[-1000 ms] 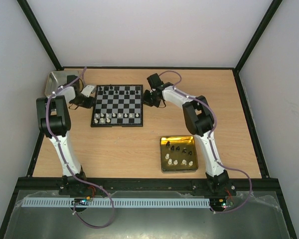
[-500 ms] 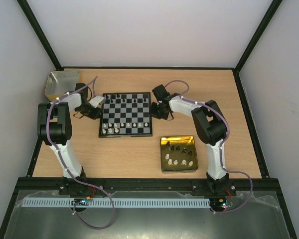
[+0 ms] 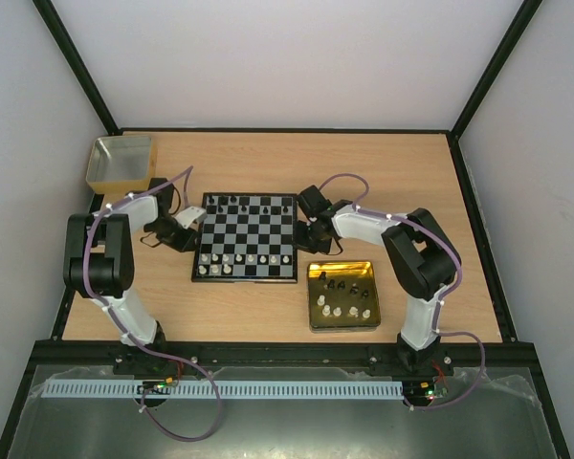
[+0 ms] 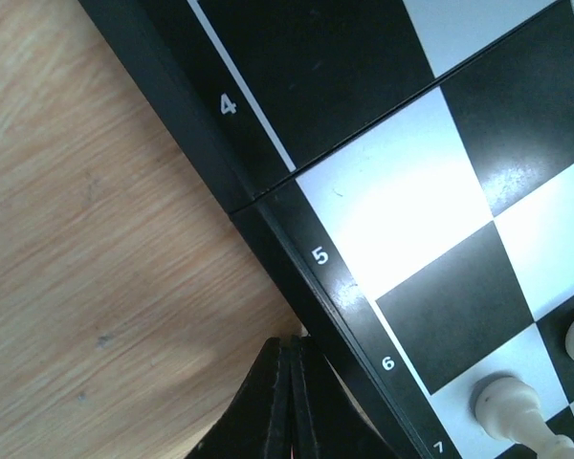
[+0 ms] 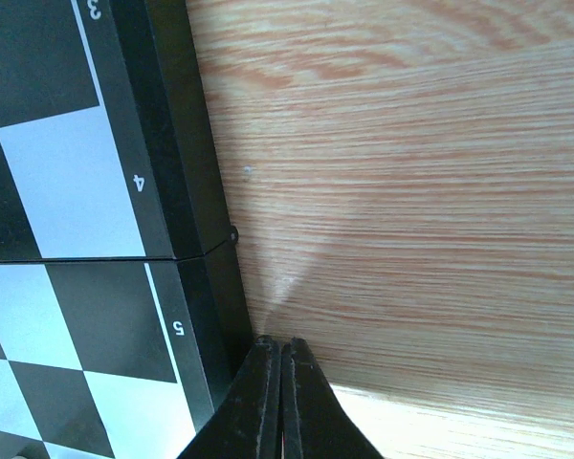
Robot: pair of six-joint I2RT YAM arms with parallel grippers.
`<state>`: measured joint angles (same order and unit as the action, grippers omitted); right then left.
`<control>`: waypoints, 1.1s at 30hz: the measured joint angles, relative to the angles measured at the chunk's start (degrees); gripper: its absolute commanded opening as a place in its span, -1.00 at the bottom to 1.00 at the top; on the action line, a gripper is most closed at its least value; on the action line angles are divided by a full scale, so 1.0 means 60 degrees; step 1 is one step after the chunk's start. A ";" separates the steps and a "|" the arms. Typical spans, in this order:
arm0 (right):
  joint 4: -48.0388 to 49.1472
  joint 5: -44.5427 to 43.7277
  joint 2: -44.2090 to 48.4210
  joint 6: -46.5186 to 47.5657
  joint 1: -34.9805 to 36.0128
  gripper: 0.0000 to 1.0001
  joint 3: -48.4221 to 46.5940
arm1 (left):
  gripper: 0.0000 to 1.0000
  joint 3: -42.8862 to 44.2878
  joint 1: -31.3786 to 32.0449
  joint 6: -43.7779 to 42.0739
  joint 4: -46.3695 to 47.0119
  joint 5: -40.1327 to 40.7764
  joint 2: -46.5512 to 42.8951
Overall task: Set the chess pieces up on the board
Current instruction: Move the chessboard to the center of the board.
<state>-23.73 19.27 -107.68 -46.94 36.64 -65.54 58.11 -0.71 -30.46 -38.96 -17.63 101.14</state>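
The board (image 3: 247, 234) lies mid-table, between my two grippers. Black chess pieces (image 3: 247, 203) stand along its far row and white ones (image 3: 231, 259) along the near rows. My left gripper (image 3: 189, 229) is shut and empty, with its tips (image 4: 292, 340) against the board's left border (image 4: 297, 249) near the number 5. A white pawn (image 4: 502, 402) shows close by. My right gripper (image 3: 304, 229) is also shut and empty, its tips (image 5: 279, 342) touching the board's right border (image 5: 210, 277).
A shiny gold tray (image 3: 342, 328) with several black and white pieces sits near the right arm's base side. A yellowish box (image 3: 124, 161) stands at the far left corner. Bare wooden table surrounds the board.
The board has slid toward the near side and to the right, with both shut grippers moving along at its left and right edges.
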 measured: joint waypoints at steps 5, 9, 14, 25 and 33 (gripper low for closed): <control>0.0004 0.0069 -0.0025 0.0007 0.0022 -0.96 -0.0033 | -0.96 0.0572 -0.0357 0.0160 -0.0361 -0.0117 0.0463; -0.0011 0.0273 -0.0138 0.0011 -0.0051 -0.96 -0.0164 | -0.96 0.2135 -0.0586 0.0532 -0.0437 -0.0055 0.1559; -0.0084 0.0379 -0.0393 0.0087 -0.0240 -0.96 -0.0510 | -0.96 0.4200 -0.0652 0.1100 -0.0361 0.0069 0.2867; -0.0146 0.0557 -0.0801 0.0182 -0.0437 -0.96 -0.1035 | -0.96 0.7635 -0.0681 0.1872 -0.0965 -0.0889 0.5220; -0.0131 0.0674 -0.0838 0.0215 -0.0455 -0.96 -0.1049 | -0.96 0.7741 -0.0688 0.2204 -0.0943 -0.1166 0.5348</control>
<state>-24.51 23.31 -112.71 -45.65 33.91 -71.83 104.55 -4.84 -17.23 -44.62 -24.62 133.23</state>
